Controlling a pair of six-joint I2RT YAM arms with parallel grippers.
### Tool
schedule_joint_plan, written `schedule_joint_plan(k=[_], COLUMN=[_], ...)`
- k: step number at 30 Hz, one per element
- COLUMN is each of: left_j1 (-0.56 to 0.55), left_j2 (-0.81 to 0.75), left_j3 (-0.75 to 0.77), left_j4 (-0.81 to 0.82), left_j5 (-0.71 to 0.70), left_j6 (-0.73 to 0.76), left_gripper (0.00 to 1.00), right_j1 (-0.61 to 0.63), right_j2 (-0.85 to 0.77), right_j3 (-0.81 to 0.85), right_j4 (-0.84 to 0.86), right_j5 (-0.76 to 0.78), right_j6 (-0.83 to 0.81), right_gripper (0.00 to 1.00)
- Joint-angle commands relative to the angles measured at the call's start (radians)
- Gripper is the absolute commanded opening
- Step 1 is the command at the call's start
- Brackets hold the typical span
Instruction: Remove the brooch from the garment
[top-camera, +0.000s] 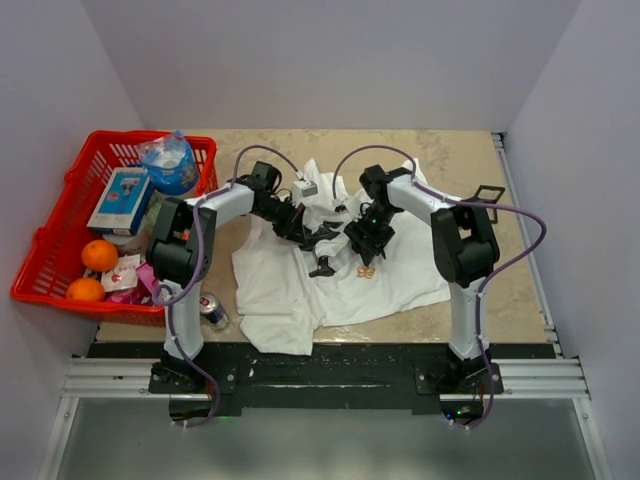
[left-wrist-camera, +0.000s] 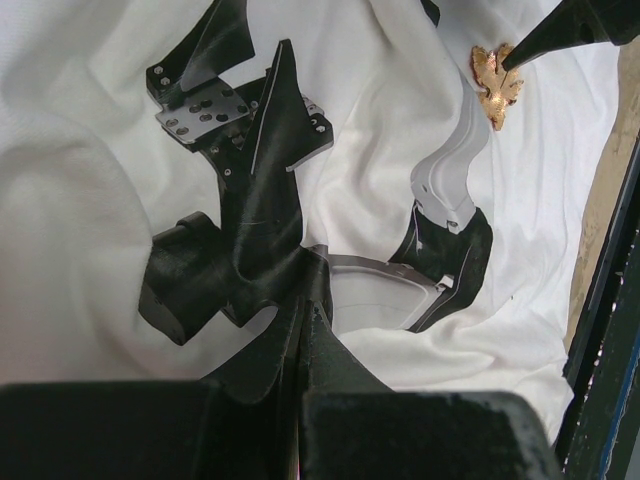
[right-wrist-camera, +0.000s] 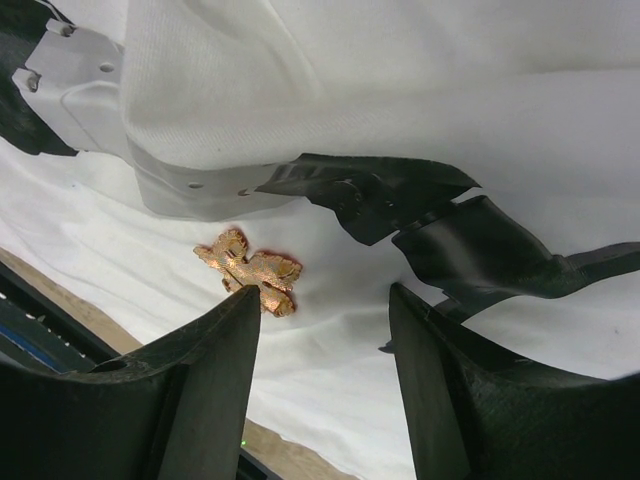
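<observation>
The brooch (right-wrist-camera: 250, 270) lies flat on the shirt (right-wrist-camera: 400, 90), touching the tip of the finger on the left of the right wrist view, not between the 2 fingers. The right gripper (right-wrist-camera: 325, 300) is part open and is the nearer one. The brooch's long axis runs nearly along the closing line. The left gripper (left-wrist-camera: 302, 325) is closed by the black print (left-wrist-camera: 240, 260); I cannot tell whether it pinches cloth. Nothing covers the brooch.

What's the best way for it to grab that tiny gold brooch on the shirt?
Across its narrow middle, coming straight down from above. The brooch lies flat on the shirt, its lobes spreading outward, so only the edges offer purchase. The open right pincer probably needs to shift sideways: the brooch sits at one fingertip, not between them.
</observation>
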Motion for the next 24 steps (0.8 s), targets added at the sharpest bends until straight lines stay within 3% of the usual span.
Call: schedule_joint_plan(k=[1, 14, 24], left_j1=[0.009, 0.009, 0.009], left_j2=[-0.066, -0.056, -0.058], left_j3=[-0.012, -0.010, -0.010], left_j4=[0.017, 0.020, 0.022], left_j5=[0.011, 0.013, 0.013], left_j6=[0.013, 0.010, 0.009], left_gripper=[0.00, 0.00, 0.00], right_j1=[0.017, 0.035, 0.003], right_j2=[0.056, 0.033, 0.065], right_j3=[-0.025, -0.061, -0.016], right_j4=[0.031, 0.042, -0.013], right_j5=[0.035, 0.047, -0.033], right_j6=[0.014, 0.008, 0.008], right_gripper=[0.58, 0.58, 0.59])
